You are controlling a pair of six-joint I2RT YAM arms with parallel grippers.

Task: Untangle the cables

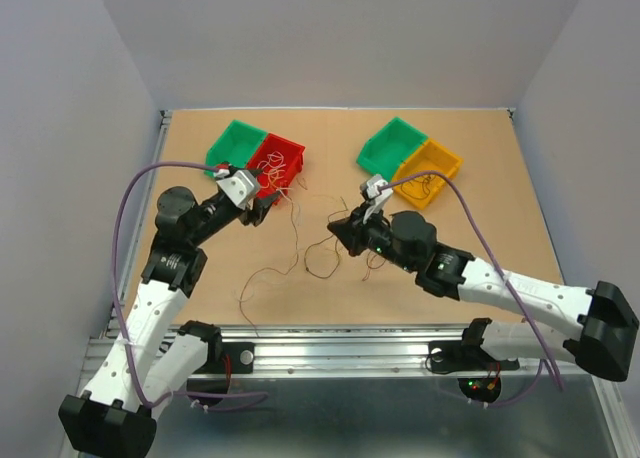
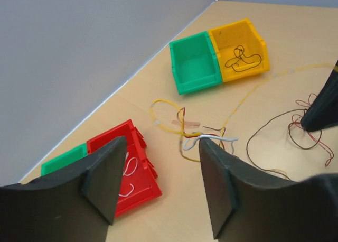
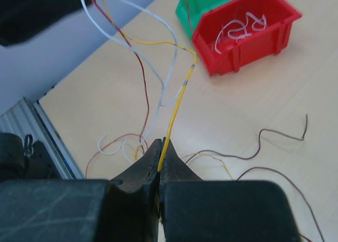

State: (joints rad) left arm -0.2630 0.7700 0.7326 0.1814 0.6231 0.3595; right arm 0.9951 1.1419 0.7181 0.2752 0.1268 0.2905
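My right gripper (image 3: pixel 160 147) is shut on a thin yellow cable (image 3: pixel 177 107) and sits high over the table's middle (image 1: pixel 338 226). The yellow cable rises into a knot of white, red and yellow cables (image 2: pixel 195 136) that stretches up towards my left gripper (image 3: pixel 37 12). My left gripper (image 2: pixel 158 184) is open beside the red bin (image 1: pixel 262 203); a white strand lies across the tip of its right finger (image 2: pixel 222 184). Loose brown and reddish cables (image 1: pixel 300 248) lie curled on the table between the arms.
A green bin (image 1: pixel 235 143) and a red bin (image 1: pixel 278 161) holding white cables stand back left. A green bin (image 1: pixel 392 143) and a yellow bin (image 1: pixel 428 173) holding a dark cable stand back right. Grey walls enclose the table.
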